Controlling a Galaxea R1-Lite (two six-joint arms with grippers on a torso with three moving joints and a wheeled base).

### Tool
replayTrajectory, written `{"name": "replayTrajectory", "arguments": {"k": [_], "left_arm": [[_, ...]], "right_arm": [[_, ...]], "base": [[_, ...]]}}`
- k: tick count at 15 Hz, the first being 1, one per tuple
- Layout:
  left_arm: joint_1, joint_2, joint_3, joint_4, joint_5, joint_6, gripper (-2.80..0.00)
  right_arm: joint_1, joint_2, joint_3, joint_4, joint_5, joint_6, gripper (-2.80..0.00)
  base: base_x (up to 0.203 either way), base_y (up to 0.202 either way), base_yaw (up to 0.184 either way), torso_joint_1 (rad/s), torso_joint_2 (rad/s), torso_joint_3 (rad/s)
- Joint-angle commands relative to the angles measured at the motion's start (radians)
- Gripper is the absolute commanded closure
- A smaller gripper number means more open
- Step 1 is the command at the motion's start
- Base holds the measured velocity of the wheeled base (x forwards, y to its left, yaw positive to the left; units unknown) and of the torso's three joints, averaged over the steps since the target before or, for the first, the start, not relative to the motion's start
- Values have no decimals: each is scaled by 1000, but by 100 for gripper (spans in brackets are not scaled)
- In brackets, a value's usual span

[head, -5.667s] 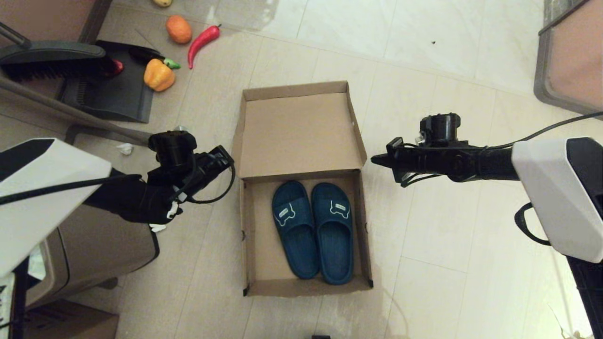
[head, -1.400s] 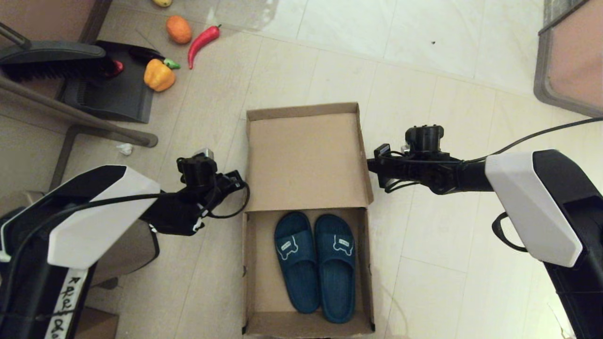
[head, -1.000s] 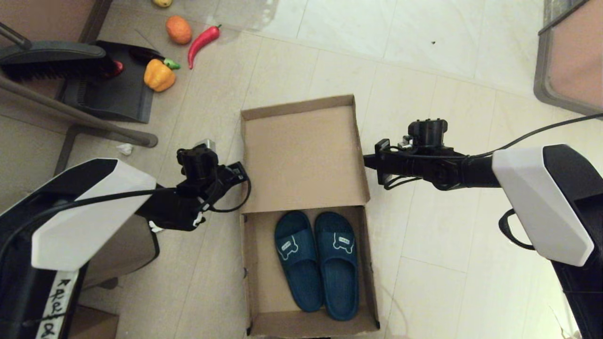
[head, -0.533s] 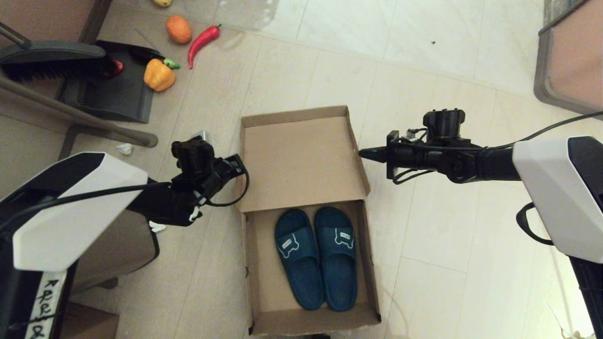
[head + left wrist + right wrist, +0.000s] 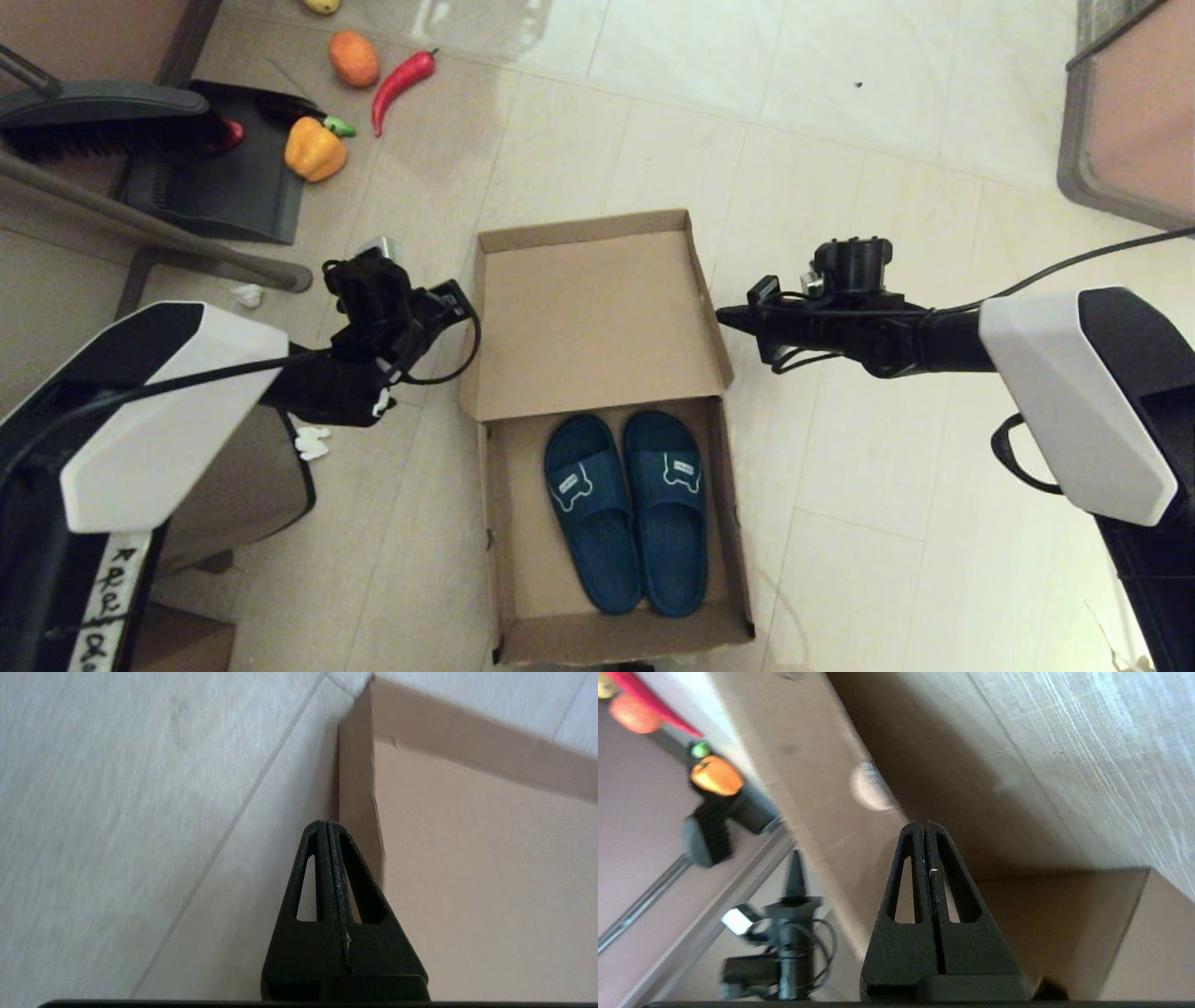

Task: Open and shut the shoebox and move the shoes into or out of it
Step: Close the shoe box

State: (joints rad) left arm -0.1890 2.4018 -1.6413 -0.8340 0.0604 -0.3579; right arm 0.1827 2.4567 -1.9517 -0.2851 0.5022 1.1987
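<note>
One shoebox (image 5: 597, 327), two shoes (image 5: 627, 511), two grippers, one dustpan (image 5: 219, 191).

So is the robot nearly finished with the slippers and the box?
Not yet. Done: the shoebox lies open, its lid folded back, with both shoes side by side inside. In hand: the left tool and right tool, both shut and empty, sit at the lid's two side edges. Left: either lifting the shoes out or swinging the lid closed; I cannot tell which comes next.

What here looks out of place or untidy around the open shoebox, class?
Toy vegetables lie on the floor far left of the shoebox: a red chilli, an orange and a yellow pepper at the dustpan's edge. The shoes sit neatly paired inside.
</note>
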Motion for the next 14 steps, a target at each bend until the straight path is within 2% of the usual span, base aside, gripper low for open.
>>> {"name": "replayTrajectory", "arguments": {"k": [1, 5, 8, 10, 12, 14], "left_arm": [[0, 69, -62, -4, 1, -3, 0], [-25, 143, -124, 30, -1, -5, 0], [-60, 152, -149, 75, -1, -56, 0], [-76, 160, -173, 82, -1, -62, 0], [-86, 152, -178, 82, -1, -68, 0], [-89, 133, -180, 81, -2, -69, 0]], "right_arm": [[24, 46, -6, -14, -21, 4, 0], [54, 72, -13, -37, -38, 11, 0], [54, 77, -13, -45, -33, 13, 0], [52, 70, -12, -46, -30, 19, 0], [50, 57, -12, -48, -6, 30, 0], [32, 42, -9, -73, 29, 79, 0]], "base": [[0, 0, 0, 0, 0, 0], [0, 0, 0, 0, 0, 0], [0, 0, 0, 0, 0, 0], [0, 0, 0, 0, 0, 0], [0, 0, 0, 0, 0, 0], [0, 0, 0, 0, 0, 0]]}}
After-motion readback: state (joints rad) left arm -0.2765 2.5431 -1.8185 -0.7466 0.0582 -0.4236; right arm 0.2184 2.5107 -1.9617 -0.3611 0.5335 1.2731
